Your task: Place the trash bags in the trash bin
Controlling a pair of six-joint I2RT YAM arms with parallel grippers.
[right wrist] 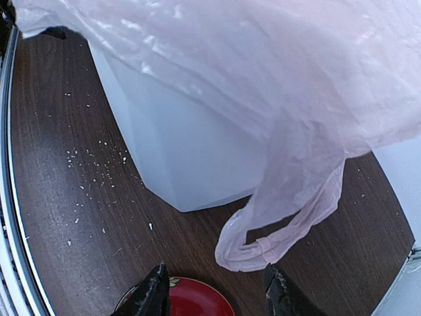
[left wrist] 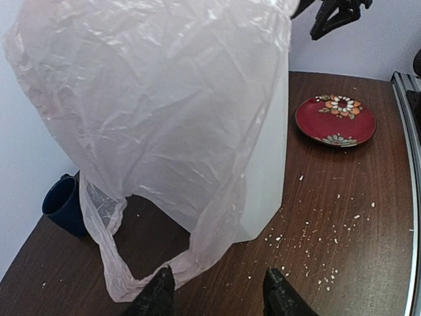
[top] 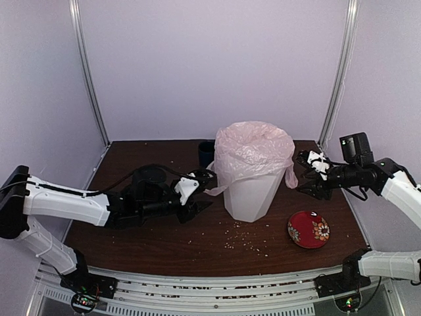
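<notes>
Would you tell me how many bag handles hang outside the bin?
2: one handle hangs left of the bin near the left gripper; the other hangs right of it near the right gripper.

Dark brown wood-grain table (top: 164, 237) with a tall white trash bin (top: 250, 194) upright between the left claw (top: 207, 192) and the right claw (top: 304, 174), narrow base on the wood just ahead of both. Beyond the left claw, behind the bin's left side, a small dark blue cup (top: 206, 153); below the right claw and slightly nearer, a red plate (top: 309, 229) painted with flowers, apart from the bin. Pale crumbs (top: 247, 240) strewn over the wood in front of the bin, between the two claws, and one loop of the pink trash bag (left wrist: 164, 112) drooping just ahead of the left claw's fingertips, its height above the tabletop and any contact with it unclear.
</notes>
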